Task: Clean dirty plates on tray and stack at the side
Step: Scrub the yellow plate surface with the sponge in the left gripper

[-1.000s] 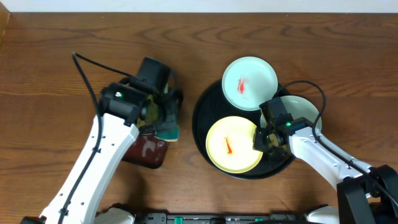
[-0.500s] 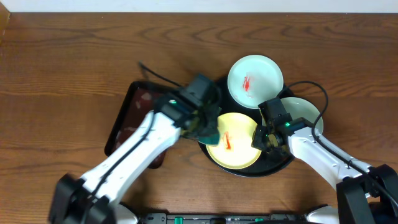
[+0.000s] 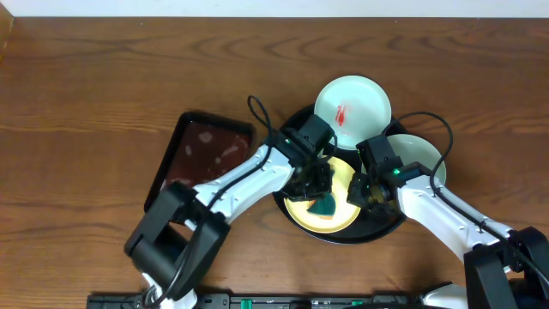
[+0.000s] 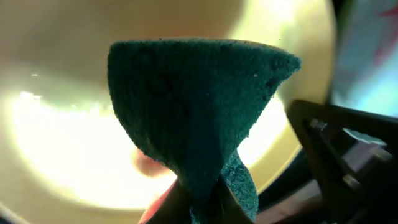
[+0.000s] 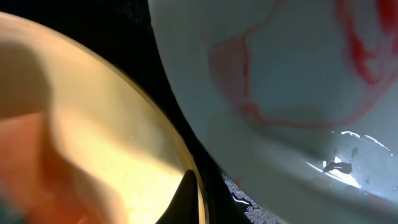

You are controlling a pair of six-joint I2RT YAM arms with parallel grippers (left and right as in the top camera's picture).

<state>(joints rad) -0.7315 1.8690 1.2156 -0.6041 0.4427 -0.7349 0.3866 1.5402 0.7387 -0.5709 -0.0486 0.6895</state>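
Clamped tight on a green sponge point(image 3: 324, 206) with the left gripper point(image 3: 319, 193), directly over the yellow plate point(image 3: 341, 219) in the black tray point(image 3: 377, 233), near the middle of the desk point(image 3: 86, 86). Pinched shut on that plate's right rim with the right gripper point(image 3: 358, 190), seemingly to steady it. Angled down for the wipe, left arm nearer.

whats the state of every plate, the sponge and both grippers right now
yellow plate: on the black tray, sponge on it, rim gripped
top mint plate: red smear, unwiped, lying across the tray's rim
right mint plate: on the tray, largely hidden under the right arm
sponge: pinched, pressed on the yellow plate
left gripper: shut on the sponge
right gripper: shut on the yellow plate's rim
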